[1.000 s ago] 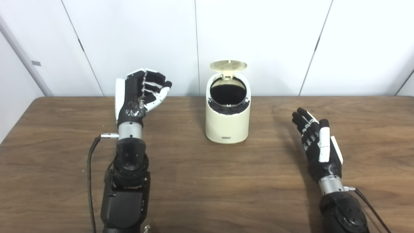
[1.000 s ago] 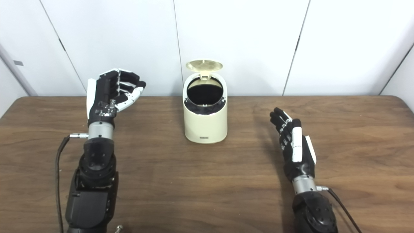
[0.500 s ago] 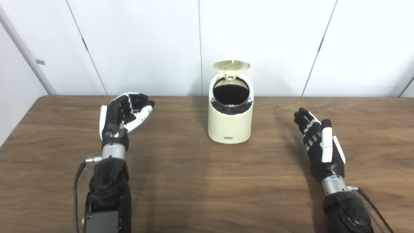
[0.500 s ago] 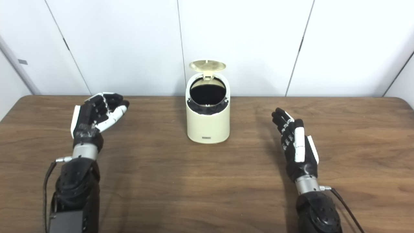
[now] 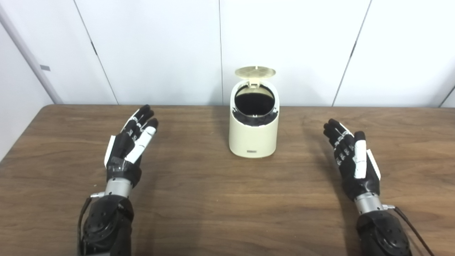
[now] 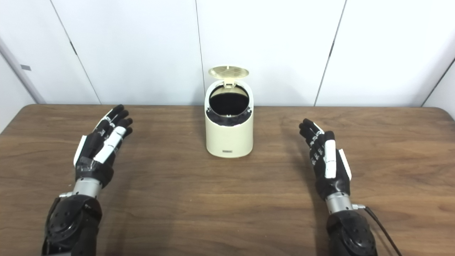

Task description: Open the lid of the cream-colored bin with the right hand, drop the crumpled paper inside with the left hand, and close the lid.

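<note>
Bare bench point(image 5: 220, 199) on either side of bin point(image 5: 253, 137); raised lid point(image 5: 255, 72) behind the opening, wall point(image 5: 284, 46) close at back.

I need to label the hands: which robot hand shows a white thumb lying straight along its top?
The right robot hand, right of the cream bin. Its white thumb lies along the top; the left robot hand shows its white toward the bin.

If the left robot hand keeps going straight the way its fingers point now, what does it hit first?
Probably nothing on the table. The left robot hand points away and slightly right, passing left of the cream-colored bin. Beyond is bare table, then the white wall. Depth is hard to judge.
</note>
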Robot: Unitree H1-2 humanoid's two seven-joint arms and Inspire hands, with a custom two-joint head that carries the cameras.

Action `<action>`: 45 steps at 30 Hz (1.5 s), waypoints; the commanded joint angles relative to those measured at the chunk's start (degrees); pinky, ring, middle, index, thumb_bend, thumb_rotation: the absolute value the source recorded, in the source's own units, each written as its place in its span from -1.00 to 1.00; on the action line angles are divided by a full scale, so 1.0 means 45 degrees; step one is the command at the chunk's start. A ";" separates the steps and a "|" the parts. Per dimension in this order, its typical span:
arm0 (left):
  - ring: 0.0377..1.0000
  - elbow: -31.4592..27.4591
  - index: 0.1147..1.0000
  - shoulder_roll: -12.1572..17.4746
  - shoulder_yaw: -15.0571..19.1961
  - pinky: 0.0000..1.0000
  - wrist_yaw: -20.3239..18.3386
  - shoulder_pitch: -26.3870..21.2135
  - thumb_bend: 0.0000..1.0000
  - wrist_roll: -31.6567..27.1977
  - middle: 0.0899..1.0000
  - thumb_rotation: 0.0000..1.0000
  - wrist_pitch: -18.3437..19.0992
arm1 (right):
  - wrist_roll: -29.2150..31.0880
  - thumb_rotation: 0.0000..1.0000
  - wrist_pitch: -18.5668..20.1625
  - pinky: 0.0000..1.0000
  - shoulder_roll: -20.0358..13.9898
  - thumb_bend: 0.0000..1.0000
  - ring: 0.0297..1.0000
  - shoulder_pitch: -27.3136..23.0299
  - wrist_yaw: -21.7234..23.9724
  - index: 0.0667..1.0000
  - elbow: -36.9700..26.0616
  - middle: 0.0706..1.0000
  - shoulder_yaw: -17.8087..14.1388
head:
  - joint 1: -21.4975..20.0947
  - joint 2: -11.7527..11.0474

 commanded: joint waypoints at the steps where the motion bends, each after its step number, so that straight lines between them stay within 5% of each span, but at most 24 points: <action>1: 0.97 -0.0190 0.99 0.0384 -0.0092 0.99 -0.0393 -0.0043 0.15 -0.0225 0.98 0.35 -0.0592 | 0.0049 1.00 -0.0174 1.00 -0.0149 0.11 0.81 0.0774 0.0189 0.64 0.0682 0.69 -0.0138 | 0.0006 0.0009; 11: 1.00 0.0259 1.00 0.0489 -0.0094 1.00 -0.0583 0.0672 0.18 -0.0556 1.00 0.99 -0.1270 | 0.0120 1.00 -0.0184 1.00 -0.0303 0.10 0.83 0.0856 0.0314 0.65 0.0617 0.71 -0.0152 | 0.0019 0.0099; 33: 1.00 0.2246 1.00 -0.0289 -0.0286 1.00 -0.0063 0.1259 0.16 -0.0084 1.00 1.00 -0.3783 | 0.0346 1.00 0.0001 1.00 -0.0397 0.11 1.00 0.1140 0.0432 0.86 -0.0081 0.99 -0.0222 | -0.0245 0.0301; 45: 1.00 0.2338 1.00 -0.0216 -0.0578 1.00 -0.0045 0.1666 0.12 0.0143 1.00 1.00 -0.4111 | 0.0087 1.00 0.0866 1.00 -0.0442 0.05 1.00 0.1797 0.0185 0.93 -0.1379 1.00 -0.0310 | -0.0591 0.0428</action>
